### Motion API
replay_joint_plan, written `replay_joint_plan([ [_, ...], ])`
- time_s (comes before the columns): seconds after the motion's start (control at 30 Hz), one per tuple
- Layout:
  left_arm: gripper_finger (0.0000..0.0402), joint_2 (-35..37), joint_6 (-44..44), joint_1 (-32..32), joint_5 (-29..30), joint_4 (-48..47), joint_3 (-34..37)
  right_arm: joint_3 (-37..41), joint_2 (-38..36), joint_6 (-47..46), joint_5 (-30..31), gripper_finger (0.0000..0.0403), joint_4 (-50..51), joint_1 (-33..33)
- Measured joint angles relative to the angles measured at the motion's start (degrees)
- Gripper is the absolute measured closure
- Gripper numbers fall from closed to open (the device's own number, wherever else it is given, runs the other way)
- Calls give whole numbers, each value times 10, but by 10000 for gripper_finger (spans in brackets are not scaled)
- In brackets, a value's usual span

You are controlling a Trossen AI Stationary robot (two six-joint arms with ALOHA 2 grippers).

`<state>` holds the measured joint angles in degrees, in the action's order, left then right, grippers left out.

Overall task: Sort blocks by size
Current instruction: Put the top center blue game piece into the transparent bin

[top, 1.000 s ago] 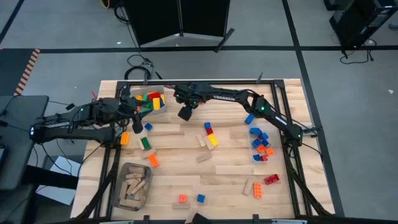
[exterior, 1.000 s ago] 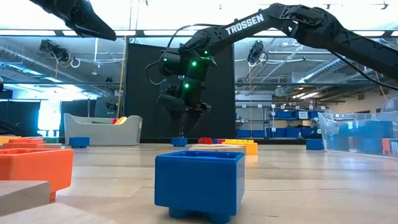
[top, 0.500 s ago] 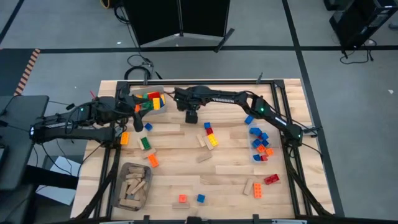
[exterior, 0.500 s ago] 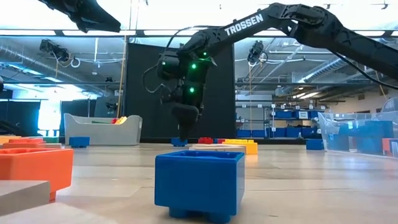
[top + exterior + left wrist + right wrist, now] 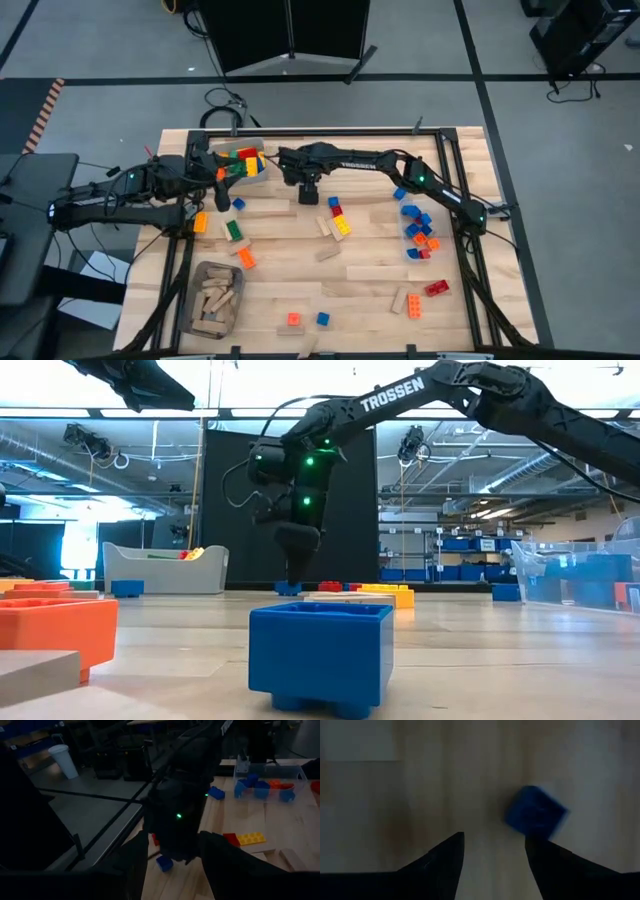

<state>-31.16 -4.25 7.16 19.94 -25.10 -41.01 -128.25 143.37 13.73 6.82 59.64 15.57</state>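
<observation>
Studded blocks and tan wooden pieces lie scattered over the wooden table (image 5: 300,270). My right gripper (image 5: 308,193) points down at the table's far middle, open, with bare wood between its fingers (image 5: 494,839). A small blue block (image 5: 536,813) rests on the table just beyond one fingertip, outside the gap; it also shows under the gripper in the low view (image 5: 288,588). A red block (image 5: 337,211) and a yellow block (image 5: 342,225) lie a little to the right. My left gripper (image 5: 218,185) hangs open above the far left, holding nothing (image 5: 173,837).
A grey bin (image 5: 245,165) of coloured blocks stands at the far left. A clear bin (image 5: 418,235) of blue and orange blocks sits at the right. A grey tray (image 5: 215,295) of wooden pieces is at the near left. Loose blocks (image 5: 320,319) lie near the front edge.
My right gripper has moved a little toward the table's near edge and slightly down, and it has rolled about its own axis. The blocks lie where they were.
</observation>
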Motion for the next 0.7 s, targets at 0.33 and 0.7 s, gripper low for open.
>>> replay_joint_plan([
  [0.33,218,0,0,0,0,-1,0,0,0,-125,5,199,-7,-26],
  [0.7,218,1,4,0,0,-32,0,0,-12,-430,34,225,-97,-25],
])
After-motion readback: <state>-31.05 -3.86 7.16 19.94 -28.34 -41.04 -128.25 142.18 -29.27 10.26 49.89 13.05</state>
